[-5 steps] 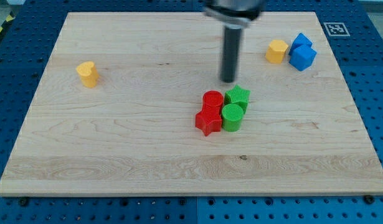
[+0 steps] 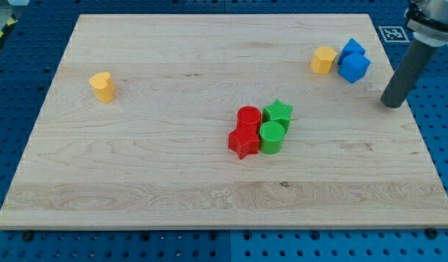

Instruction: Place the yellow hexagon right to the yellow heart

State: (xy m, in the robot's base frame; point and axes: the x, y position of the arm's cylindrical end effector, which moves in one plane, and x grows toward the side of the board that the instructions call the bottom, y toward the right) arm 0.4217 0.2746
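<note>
The yellow hexagon (image 2: 324,60) sits near the view's top right of the wooden board, touching the left side of two blue blocks (image 2: 352,60). The yellow heart (image 2: 102,86) stands alone at the view's far left. My tip (image 2: 392,104) is at the board's right edge, below and to the right of the blue blocks and well right of the yellow hexagon. It touches no block.
A cluster sits mid-board: a red cylinder (image 2: 248,117), a red star (image 2: 243,141), a green star (image 2: 279,112) and a green cylinder (image 2: 272,136). The board's right edge (image 2: 407,109) runs beside my tip, with blue pegboard table beyond.
My tip has moved from just above the green star at mid-board far to the right, to the board's right edge. No block has moved.
</note>
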